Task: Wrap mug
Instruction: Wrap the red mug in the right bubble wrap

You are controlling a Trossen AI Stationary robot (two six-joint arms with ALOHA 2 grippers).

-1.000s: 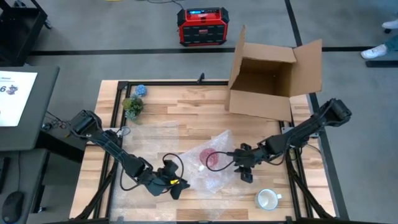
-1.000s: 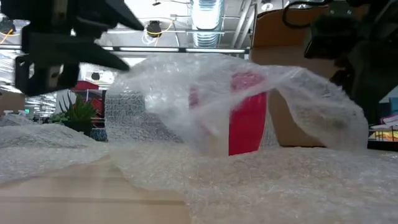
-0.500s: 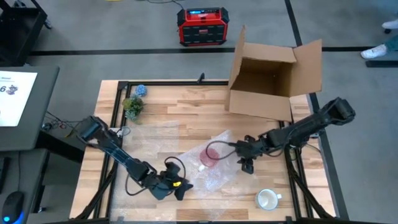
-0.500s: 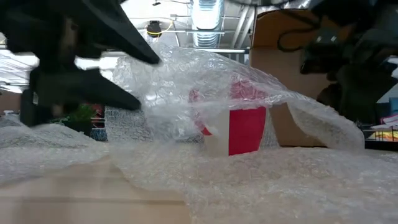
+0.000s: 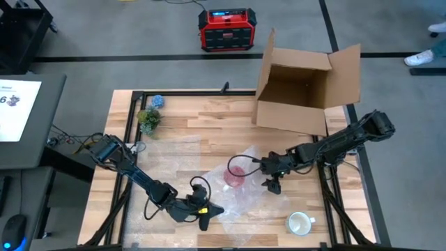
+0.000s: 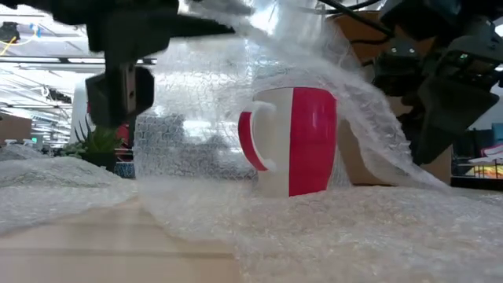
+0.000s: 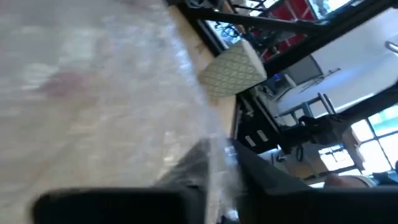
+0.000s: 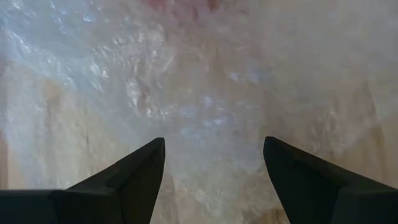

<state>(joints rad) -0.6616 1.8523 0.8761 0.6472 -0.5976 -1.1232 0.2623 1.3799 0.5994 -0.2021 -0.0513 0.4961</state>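
Now the wrap (image 6: 196, 110) that draped the mug (image 6: 295, 137) half a second ago sits lifted, so I see the red mug plain, upright mid-table on the sheet. Left gripper (image 5: 208, 215) has slid along the near edge, fingers pinched on the wrap. Right gripper (image 8: 214, 165) has edged closer beside the mug, jaws spread, holding nothing. I judge the fold-over is being set up
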